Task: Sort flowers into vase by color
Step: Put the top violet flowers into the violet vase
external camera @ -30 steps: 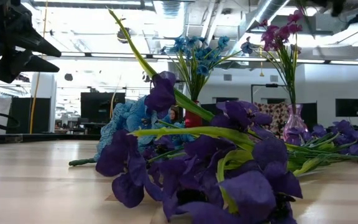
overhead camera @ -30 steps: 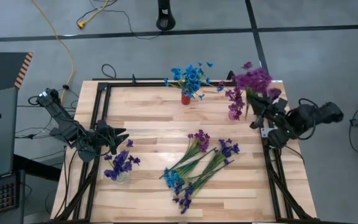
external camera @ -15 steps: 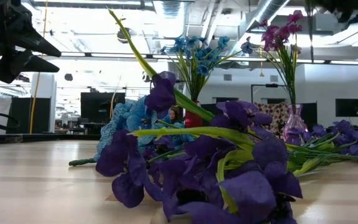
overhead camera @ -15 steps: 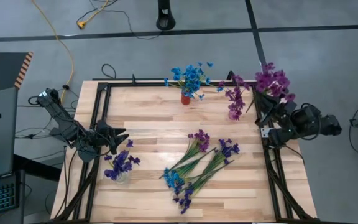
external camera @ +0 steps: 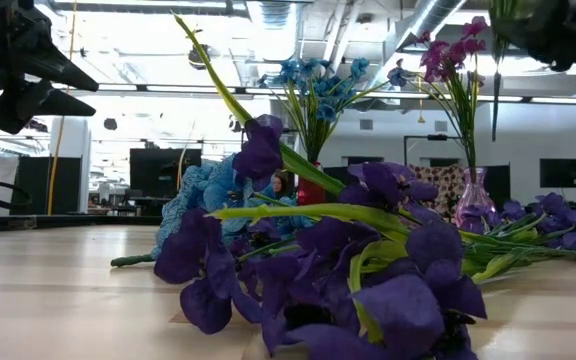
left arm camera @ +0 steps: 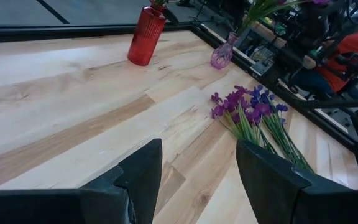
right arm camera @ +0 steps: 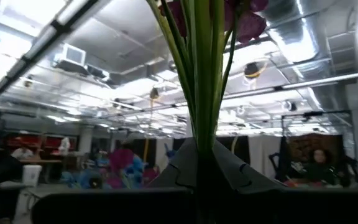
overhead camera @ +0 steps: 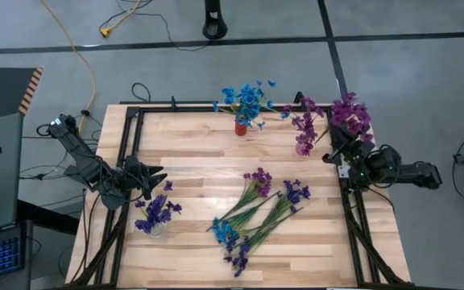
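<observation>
The right gripper (overhead camera: 338,150) is sitting at the table's right edge, just beside the clear purple vase (overhead camera: 304,147), and it is clamping a bunch of magenta-purple flowers (overhead camera: 351,113) by the stems. In the right wrist view those green stems (right arm camera: 202,74) are rising straight up out of the closed fingers, blossoms at the top. The bunch is hanging in the air over the far right corner, not in any vase.

Over on the left, the left gripper (overhead camera: 153,177) is waiting above the near-left part of the wooden table (overhead camera: 192,153), fingers (left arm camera: 143,174) partly open with nothing between them, right by the small vase of dark indigo flowers (overhead camera: 155,214).

The red vase (overhead camera: 240,126) at the far edge is holding the bright blue flowers (overhead camera: 246,98). The purple vase is carrying a few magenta sprigs. A loose pile of mixed flowers (overhead camera: 256,213) is lying across the middle of the table, blue, purple and violet together.
</observation>
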